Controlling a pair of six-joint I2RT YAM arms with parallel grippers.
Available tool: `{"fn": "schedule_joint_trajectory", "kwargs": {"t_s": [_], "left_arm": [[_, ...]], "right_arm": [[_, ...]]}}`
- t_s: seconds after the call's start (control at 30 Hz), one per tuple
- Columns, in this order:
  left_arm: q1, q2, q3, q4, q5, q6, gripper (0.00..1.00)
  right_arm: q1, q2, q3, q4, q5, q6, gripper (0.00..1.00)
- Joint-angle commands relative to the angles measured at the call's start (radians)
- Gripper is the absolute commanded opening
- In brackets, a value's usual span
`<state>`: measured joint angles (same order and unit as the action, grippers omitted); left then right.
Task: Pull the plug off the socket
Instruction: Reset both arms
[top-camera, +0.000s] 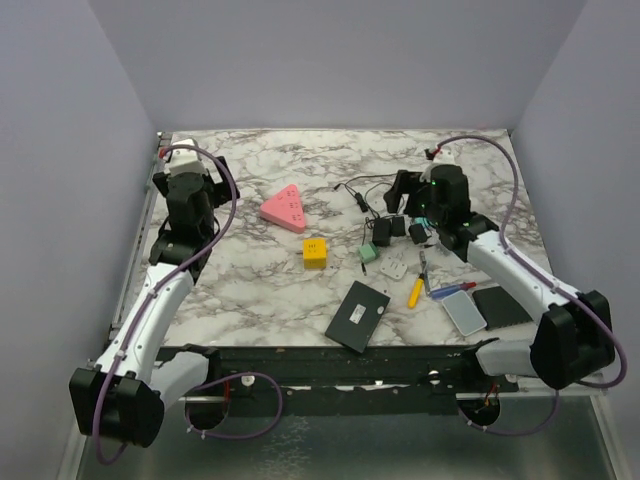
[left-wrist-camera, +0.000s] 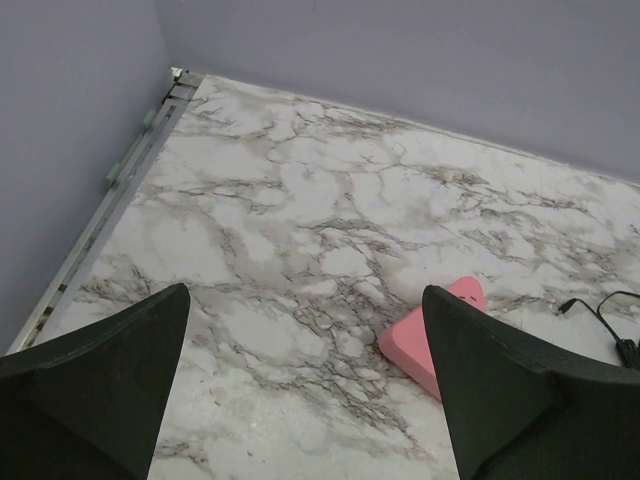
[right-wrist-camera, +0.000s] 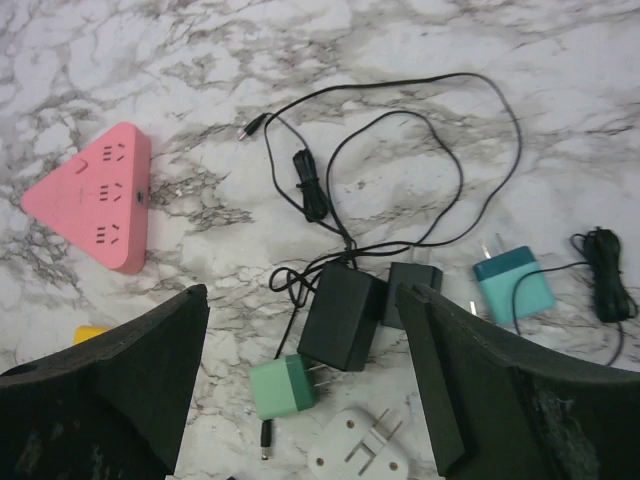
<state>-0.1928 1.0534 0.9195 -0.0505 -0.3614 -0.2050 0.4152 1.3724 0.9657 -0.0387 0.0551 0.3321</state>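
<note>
My right gripper hangs over the marble table with its fingers spread wide and nothing between them. The pink socket lies out ahead and off to the left of it, past my left finger. It is a flat triangle with its outlets facing up, one corner pointing away to the left and its straight edge turned toward the gap of my fingers. It has no real long axis.

The plugs lie loose on the marble, well apart from the socket. The black plug sits right below the gap, closer to my right finger. Its long axis runs away from me, tilted a little to the right, and its cable loops out ahead. A second black plug touches its right side. The green plug is nearer to me, with its prongs pointing right. The white plug is nearest of all, prongs up. The teal plug lies beyond my right finger.

My left gripper is also fully spread and holds nothing. From there the socket shows just ahead of its right finger.
</note>
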Motion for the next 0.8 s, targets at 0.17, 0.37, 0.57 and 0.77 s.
{"fn": "schedule_joint_trajectory", "kwargs": {"t_s": [0.17, 0.37, 0.57, 0.77], "left_arm": [[-0.003, -0.195, -0.116, 0.012, -0.137, 0.006, 0.99], [-0.011, -0.256, -0.163, 0.004, -0.121, 0.032, 0.99], [-0.014, -0.237, -0.157, -0.002, -0.097, 0.028, 0.99], [-0.017, -0.233, -0.157, -0.005, -0.089, 0.036, 0.99]], "right_arm": [[-0.047, -0.355, -0.154, 0.081, 0.16, -0.166, 0.86], [-0.046, -0.479, -0.237, 0.159, 0.203, -0.246, 0.86], [-0.046, -0.497, -0.241, 0.139, 0.227, -0.254, 0.86], [-0.046, -0.502, -0.237, 0.138, 0.231, -0.256, 0.87]]}}
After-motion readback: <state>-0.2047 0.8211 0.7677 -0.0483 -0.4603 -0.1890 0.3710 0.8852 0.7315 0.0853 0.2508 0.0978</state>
